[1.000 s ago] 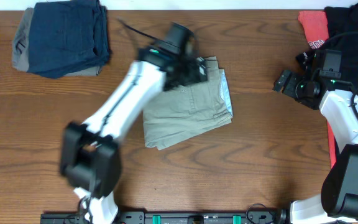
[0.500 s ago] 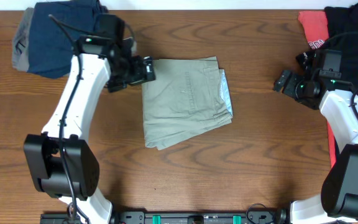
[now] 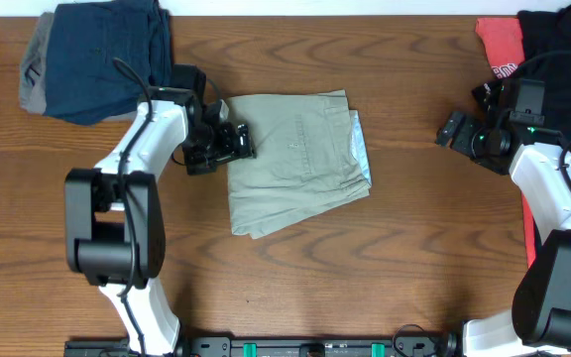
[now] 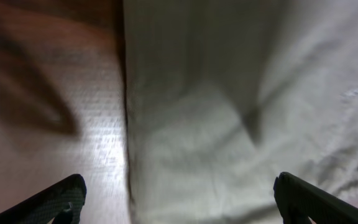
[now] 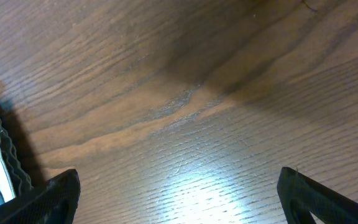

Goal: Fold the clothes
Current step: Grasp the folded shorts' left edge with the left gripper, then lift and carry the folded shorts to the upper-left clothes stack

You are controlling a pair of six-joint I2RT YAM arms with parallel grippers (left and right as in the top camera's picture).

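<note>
The pale khaki shorts [image 3: 295, 159] lie folded in the middle of the table, with light blue lining showing at their right edge. My left gripper [image 3: 234, 144] is open at the left edge of the shorts. In the left wrist view the left gripper [image 4: 179, 202] straddles the fabric edge, with the shorts [image 4: 241, 99] filling the right side and bare wood on the left. My right gripper [image 3: 452, 129] is open and empty over bare wood at the right. In the right wrist view the right gripper [image 5: 179, 199] spans only tabletop.
A folded navy-blue garment [image 3: 102, 55] on grey cloth lies at the back left. A red printed shirt [image 3: 499, 45] and a black shirt [image 3: 563, 40] lie at the back right. The wooden table [image 3: 414, 258] extends bare to the front.
My left arm swung off the top of the shorts to the left, then came down at their left edge. The right arm has not moved.
</note>
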